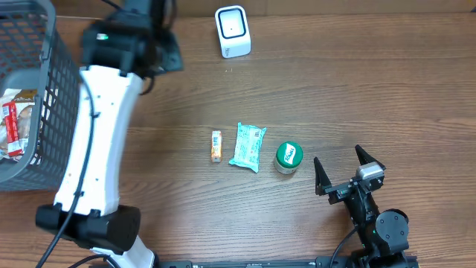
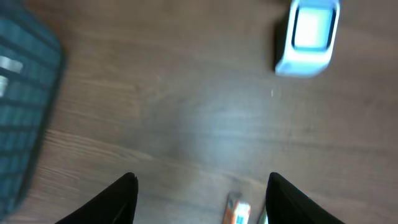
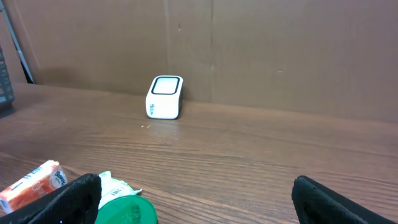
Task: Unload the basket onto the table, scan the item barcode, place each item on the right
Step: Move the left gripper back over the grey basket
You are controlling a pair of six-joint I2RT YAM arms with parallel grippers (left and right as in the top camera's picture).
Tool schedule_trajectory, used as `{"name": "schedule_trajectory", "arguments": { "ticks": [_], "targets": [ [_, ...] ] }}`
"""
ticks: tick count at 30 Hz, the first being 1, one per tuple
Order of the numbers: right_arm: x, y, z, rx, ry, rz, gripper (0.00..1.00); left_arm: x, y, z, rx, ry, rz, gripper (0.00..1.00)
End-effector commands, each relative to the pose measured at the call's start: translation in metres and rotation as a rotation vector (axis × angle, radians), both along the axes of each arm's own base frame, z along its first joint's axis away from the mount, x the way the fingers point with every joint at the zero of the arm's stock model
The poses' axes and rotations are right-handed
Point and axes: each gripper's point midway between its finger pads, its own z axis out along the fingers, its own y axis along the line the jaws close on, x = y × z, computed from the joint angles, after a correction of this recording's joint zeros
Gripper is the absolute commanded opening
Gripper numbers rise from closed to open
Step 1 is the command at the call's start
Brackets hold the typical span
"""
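Three items lie mid-table: a small orange packet [image 1: 216, 146], a teal-and-white packet [image 1: 248, 146] and a green-lidded jar [image 1: 288, 157]. The white scanner [image 1: 232, 31] stands at the far edge. My left arm reaches toward the far left, between the basket and the scanner. In the blurred left wrist view, my left gripper [image 2: 202, 180] is open and empty above bare wood, with the scanner [image 2: 309, 36] ahead to the right and the orange packet [image 2: 237, 211] just below. My right gripper [image 1: 338, 160] is open and empty at the front right, beside the jar [image 3: 127, 210].
A grey wire basket [image 1: 44, 97] at the left edge holds packaged goods [image 1: 15, 123]. A brown cardboard wall [image 3: 249, 50] stands behind the scanner [image 3: 165, 97]. The left arm's white link [image 1: 100, 134] crosses the table's left side.
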Motion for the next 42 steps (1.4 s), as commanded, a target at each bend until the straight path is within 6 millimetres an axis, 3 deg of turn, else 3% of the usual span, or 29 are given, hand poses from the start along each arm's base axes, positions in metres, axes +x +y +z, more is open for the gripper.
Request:
{"name": "schedule_trajectory", "arguments": {
  "ticks": [1,3,6,11,16,21,22,24,36,42],
  "targets": [
    [0.000,0.000,-0.003,-0.005,-0.001,0.001,1.00,0.000,0.017,0.033,0.006,-0.086,0.031,0.59],
    [0.000,0.000,-0.003,-0.005,-0.001,0.001,1.00,0.001,0.026,0.042,0.005,-0.112,0.052,0.59],
    [0.000,0.000,-0.003,-0.005,-0.001,0.001,1.00,0.001,0.068,0.056,0.116,-0.156,0.180,0.57],
    [0.000,0.000,-0.003,-0.005,-0.001,0.001,1.00,-0.011,0.122,0.076,0.366,-0.186,0.376,0.83],
    [0.000,0.000,-0.003,-0.005,-0.001,0.001,1.00,-0.014,0.141,0.083,0.487,-0.160,0.350,0.91],
    [0.000,0.000,-0.003,-0.005,-0.001,0.001,1.00,-0.014,0.165,0.087,0.485,-0.173,0.404,0.92],
    [0.000,0.000,-0.003,-0.005,-0.001,0.001,1.00,-0.015,0.180,0.085,0.457,-0.168,0.414,0.91],
    [0.000,0.000,-0.003,-0.005,-0.001,0.001,1.00,-0.017,0.190,0.082,0.433,-0.162,0.426,0.91],
    [0.000,0.000,-0.003,-0.005,-0.001,0.001,1.00,-0.046,0.276,0.071,0.316,-0.138,0.592,0.98],
    [0.000,0.000,-0.003,-0.005,-0.001,0.001,1.00,-0.057,0.310,0.057,0.280,-0.105,0.646,1.00]
  ]
}}
